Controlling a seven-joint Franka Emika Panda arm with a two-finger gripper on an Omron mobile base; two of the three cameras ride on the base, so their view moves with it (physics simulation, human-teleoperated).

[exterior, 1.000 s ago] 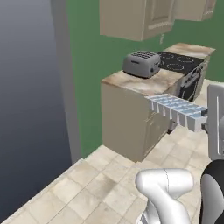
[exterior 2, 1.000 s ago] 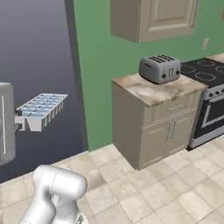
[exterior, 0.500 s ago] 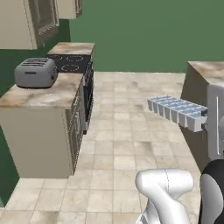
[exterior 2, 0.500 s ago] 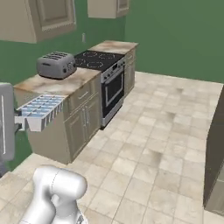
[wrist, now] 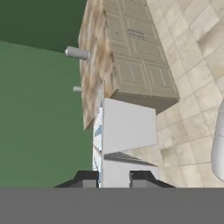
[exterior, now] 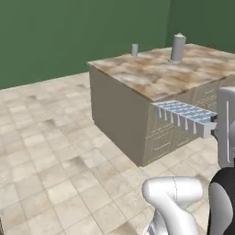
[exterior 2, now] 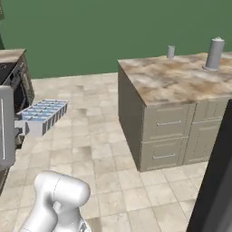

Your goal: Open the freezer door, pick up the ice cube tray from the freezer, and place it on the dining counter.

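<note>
Holding one ice cube tray, gripper clamped, two grey canisters on dining counter

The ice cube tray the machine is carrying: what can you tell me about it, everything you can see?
The ice cube tray is a flat, pale blue-white rectangle that looks like plastic, with a grid of small square cells, open side up. It is held roughly level in mid-air above the tiled floor, sticking straight out from the gripper, which is shut on one short end. In the hand view its plain side faces the camera. Nothing else touches it. Ahead stands a marble-topped counter, which it has not reached.
</note>
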